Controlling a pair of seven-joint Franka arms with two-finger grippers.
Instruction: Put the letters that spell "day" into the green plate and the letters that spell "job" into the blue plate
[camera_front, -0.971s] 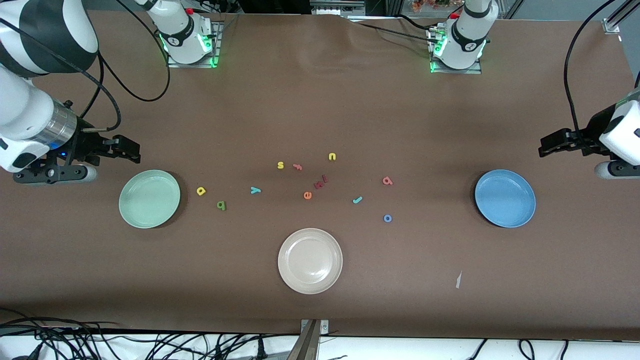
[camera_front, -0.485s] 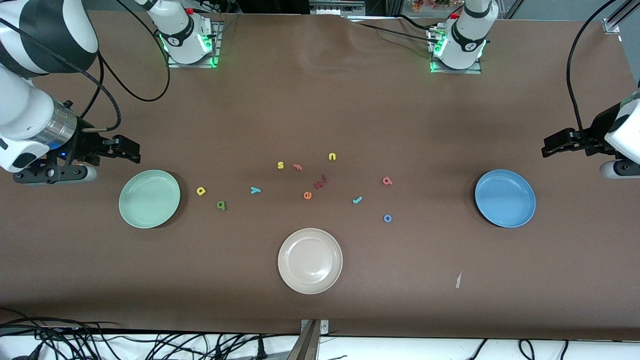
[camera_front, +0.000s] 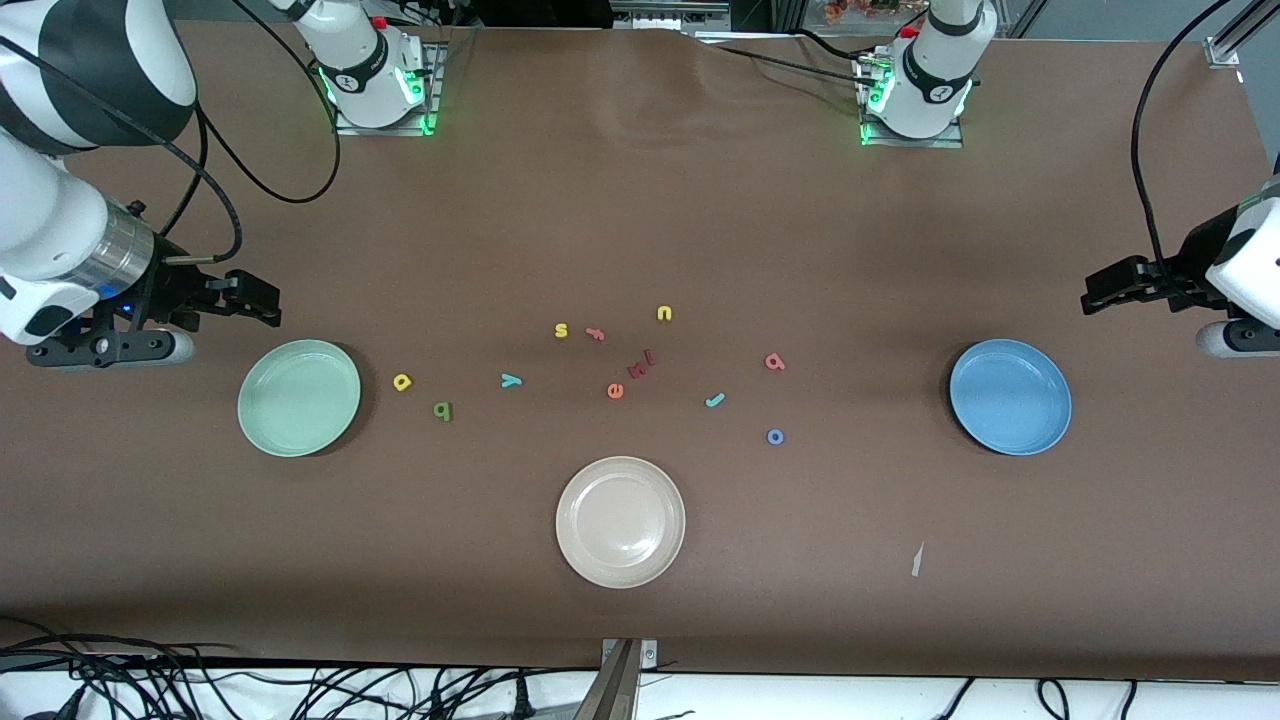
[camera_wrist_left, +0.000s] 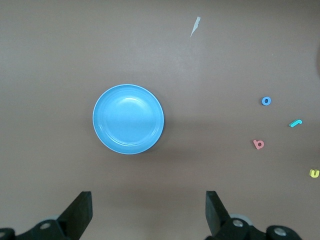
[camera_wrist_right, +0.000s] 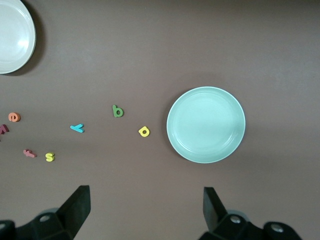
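Yellow, dark green and teal y letters (camera_front: 402, 381) at frame centre-left beside green plate (camera_front: 299, 397), salmon, teal j and blue o letters (camera_front: 775, 362) centre-right, blue plate (camera_front: 1010, 396) at right, beige plate (camera_front: 620, 521) lower centre, right gripper (camera_front: 262, 303) at left edge, jaws spread, empty, left gripper (camera_front: 1098, 292) at right edge, likewise.

A high camera looks down across the whole table (camera_front: 640, 620) toward both arm bases along its top edge. Each wrist camera hangs well above the table, facing straight down past its own fingers. The left one shares the blue plate (camera_wrist_left: 128, 119) (camera_front: 1010, 396) with the front view; the right one shares the green plate (camera_wrist_right: 206, 124) (camera_front: 299, 397) and part of the beige plate (camera_wrist_right: 15, 35) (camera_front: 620, 521).
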